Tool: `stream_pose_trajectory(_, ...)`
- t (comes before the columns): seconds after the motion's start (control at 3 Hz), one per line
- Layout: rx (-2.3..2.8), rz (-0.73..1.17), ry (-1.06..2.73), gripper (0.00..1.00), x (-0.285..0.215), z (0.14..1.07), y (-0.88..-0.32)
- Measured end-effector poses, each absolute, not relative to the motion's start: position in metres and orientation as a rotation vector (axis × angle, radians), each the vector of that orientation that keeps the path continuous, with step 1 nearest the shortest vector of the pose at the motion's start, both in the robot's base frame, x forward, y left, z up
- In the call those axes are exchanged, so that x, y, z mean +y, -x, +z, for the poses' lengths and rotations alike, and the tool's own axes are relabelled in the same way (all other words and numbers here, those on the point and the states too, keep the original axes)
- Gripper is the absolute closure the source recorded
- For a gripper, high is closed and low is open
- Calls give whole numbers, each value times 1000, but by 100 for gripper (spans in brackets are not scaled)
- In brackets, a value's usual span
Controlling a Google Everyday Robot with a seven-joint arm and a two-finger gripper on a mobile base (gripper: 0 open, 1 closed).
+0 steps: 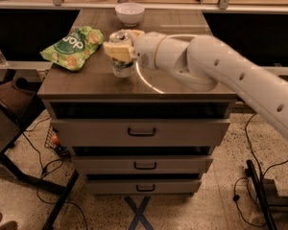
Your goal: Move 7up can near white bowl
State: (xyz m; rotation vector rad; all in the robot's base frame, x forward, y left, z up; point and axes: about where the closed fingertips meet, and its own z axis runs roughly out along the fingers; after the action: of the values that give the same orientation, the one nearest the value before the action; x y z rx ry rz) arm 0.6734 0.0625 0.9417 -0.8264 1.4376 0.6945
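Note:
The 7up can (121, 63), silver-topped with a white and green body, stands upright near the middle of the brown cabinet top (182, 87). My gripper (119, 49) reaches in from the right and is shut around the can's upper part with its tan fingers (116, 51). I cannot tell whether the can's base touches the surface. The white bowl (130, 13) sits at the far edge of the top, a short way behind the can.
A green snack bag (73, 47) lies on the left part of the top, close to the can. My white arm (221, 71) crosses the right half. Drawers (141, 131) are below. A dark chair (9, 104) stands at the left.

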Motion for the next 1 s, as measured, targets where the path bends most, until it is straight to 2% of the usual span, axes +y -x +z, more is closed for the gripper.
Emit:
stream_pose_trajectory(0.33, 1451, 679, 826, 100, 52, 979, -699)
stream_pose_trajectory(0.67, 1467, 640, 795, 100, 36, 1014, -747)
stream_pose_trajectory(1.0, 1516, 570, 715, 100, 11, 1022, -782)
